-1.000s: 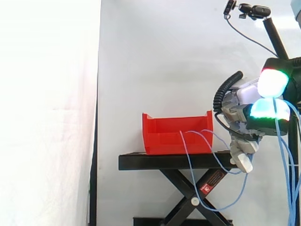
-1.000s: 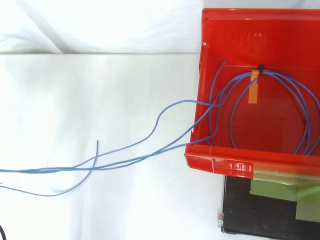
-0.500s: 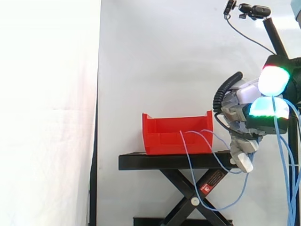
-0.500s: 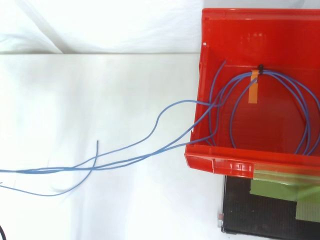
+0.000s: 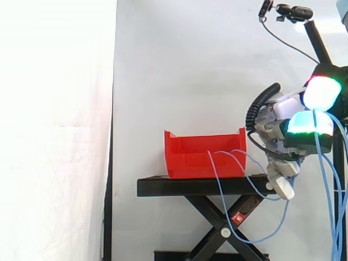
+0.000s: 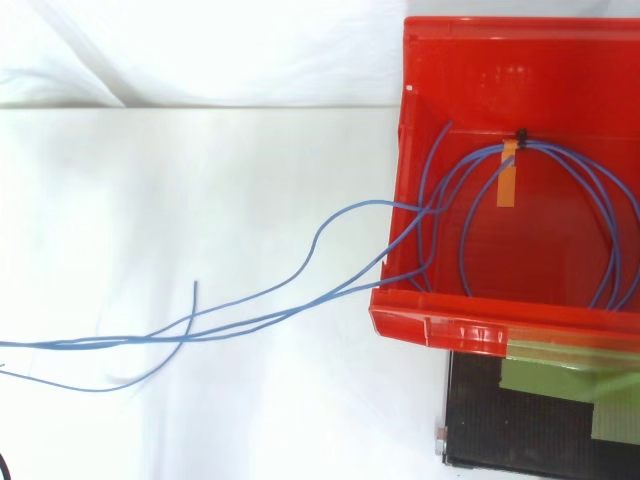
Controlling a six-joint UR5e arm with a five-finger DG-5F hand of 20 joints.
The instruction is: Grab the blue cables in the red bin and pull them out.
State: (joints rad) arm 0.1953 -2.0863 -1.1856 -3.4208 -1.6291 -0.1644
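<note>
The hand (image 5: 296, 136) is hanging just right of the red bin (image 5: 187, 157), its fingers spread open beside a bunch of blue cables (image 6: 432, 206). The strands are trailing out over the bin's right side and sagging below the black stand (image 5: 185, 187). Loops are lying inside the bin, with an orange strip (image 6: 508, 182) crossing them.

Black scissor-lift stand (image 5: 190, 187) before white curtain (image 5: 179, 65). Small black camera (image 5: 298, 12) on dark pole (image 5: 319, 43), top right. Green tape strips (image 6: 550, 372) on stand top.
</note>
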